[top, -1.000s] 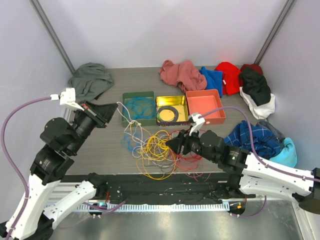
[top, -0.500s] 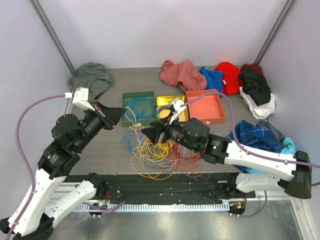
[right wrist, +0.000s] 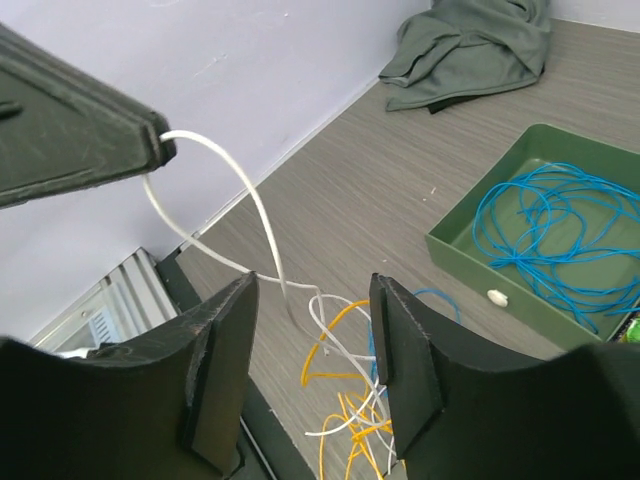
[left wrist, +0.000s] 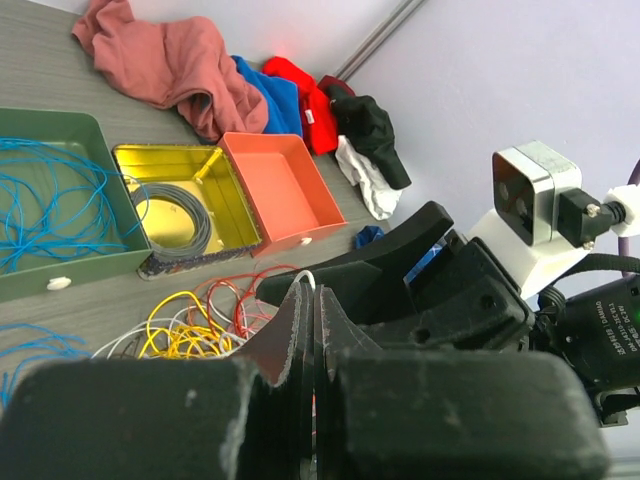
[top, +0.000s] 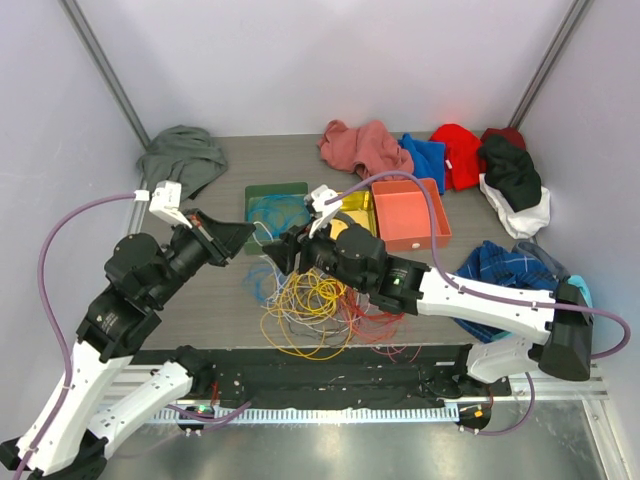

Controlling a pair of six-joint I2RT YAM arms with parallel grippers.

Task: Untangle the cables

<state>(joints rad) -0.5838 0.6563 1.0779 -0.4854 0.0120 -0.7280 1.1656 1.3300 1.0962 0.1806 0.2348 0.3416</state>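
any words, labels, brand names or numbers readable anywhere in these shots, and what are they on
White print on the black motor housing of the right arm, seen in the left wrist view: too small and tilted to read.
No other word, label, brand, number or sign shows in any view.

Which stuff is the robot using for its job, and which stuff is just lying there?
For the job:
- tangled cables
- white cable, pinched in the left tool
- blue cables in the green tray
- right tool, open

Just lying about:
- grey cloth
- coloured clothes
- orange tray
- grey coil in the yellow tray
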